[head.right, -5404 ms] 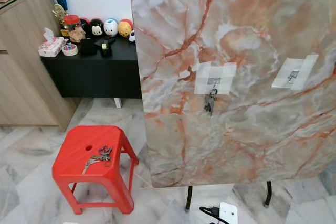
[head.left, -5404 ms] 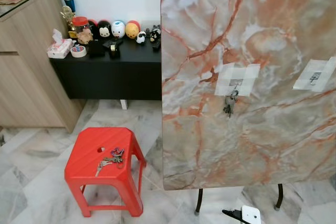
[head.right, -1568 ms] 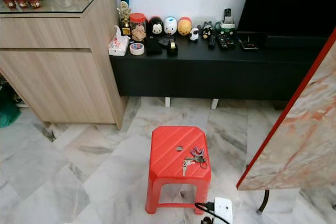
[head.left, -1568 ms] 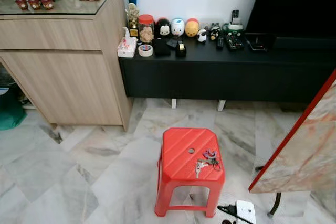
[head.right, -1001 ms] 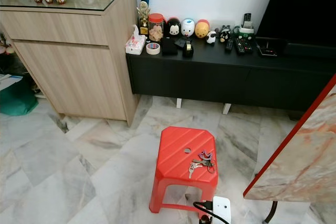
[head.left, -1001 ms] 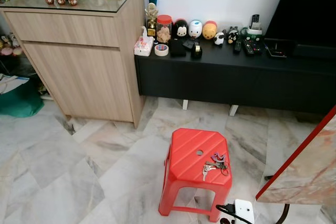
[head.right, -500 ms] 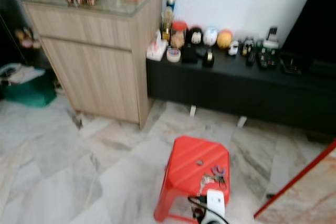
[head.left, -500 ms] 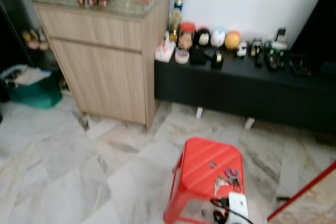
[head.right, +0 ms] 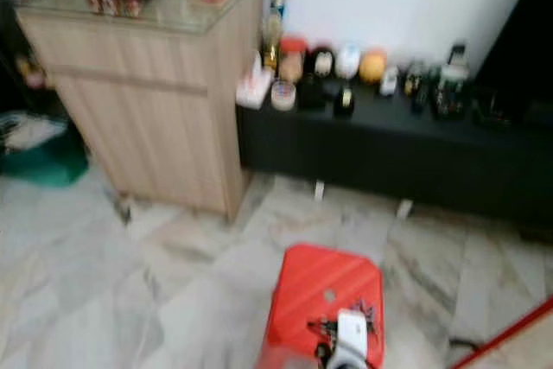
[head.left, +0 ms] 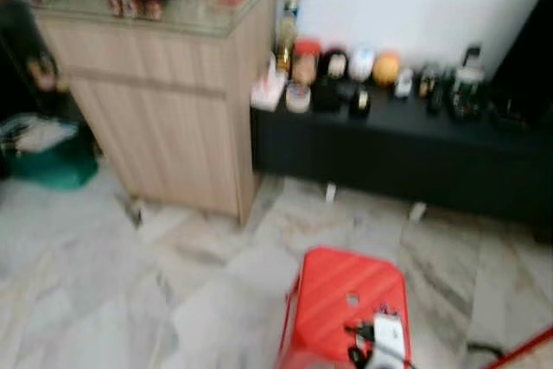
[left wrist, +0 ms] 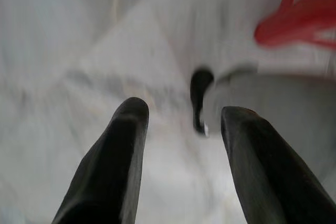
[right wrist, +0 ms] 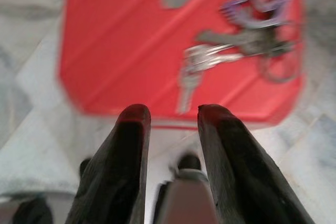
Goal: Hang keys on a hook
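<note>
- head views: since a moment ago the picture has shifted and blurred, so the camera is moving; the red stool (head.left: pixel 346 308) sits lower and nearer, which i read as the approach to pick-up.
- right wrist view: the right gripper (right wrist: pixel 170 119) has its fingers parted and empty; the keys (right wrist: pixel 236 45) lie on the stool seat, just ahead of the tips, not touched.
- left wrist view: the left gripper (left wrist: pixel 181 116) is spread open over the marble floor (left wrist: pixel 63 40).

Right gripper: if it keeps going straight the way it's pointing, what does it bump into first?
Probably the red stool, near its front edge. The right gripper, fingers open, aims just short of the keys, though blur makes depth uncertain.
</note>
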